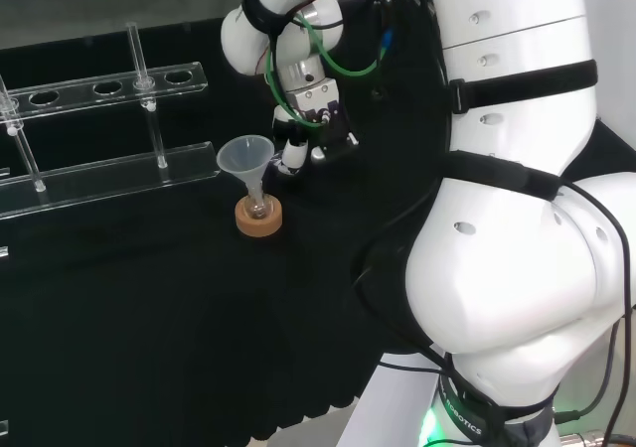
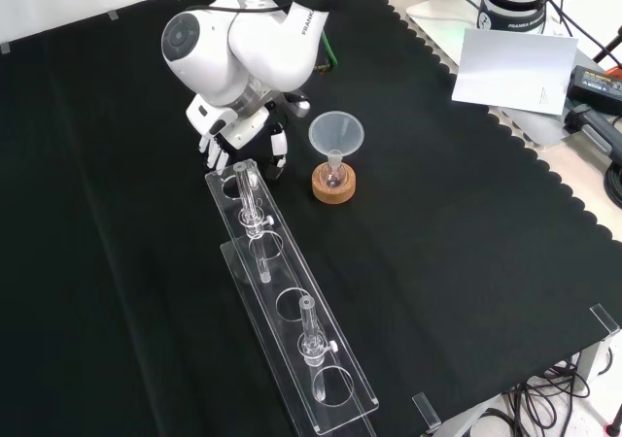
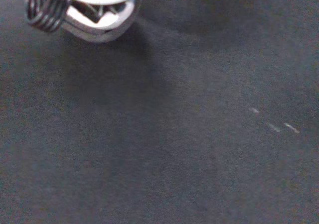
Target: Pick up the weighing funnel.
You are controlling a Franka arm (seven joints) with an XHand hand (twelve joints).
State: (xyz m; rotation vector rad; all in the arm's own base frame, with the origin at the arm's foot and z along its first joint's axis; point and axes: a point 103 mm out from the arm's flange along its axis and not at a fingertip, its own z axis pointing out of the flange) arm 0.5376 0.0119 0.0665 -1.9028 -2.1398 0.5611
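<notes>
Low over black cloth (image 2: 437,262), robot hand (image 2: 225,138), fingers spread and pointing down, beside clear funnel (image 2: 335,133) on cork ring (image 2: 333,186)

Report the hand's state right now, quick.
Hand: open, with its fingers relaxed and pointing downward; it holds nothing that can be seen.

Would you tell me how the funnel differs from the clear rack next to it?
The funnel is a translucent cone; the rack is a long clear two-tier strip with round holes. The funnel's stem sits in a small flask on a cork ring; the rack rests on the cloth. Both are see-through.
</notes>
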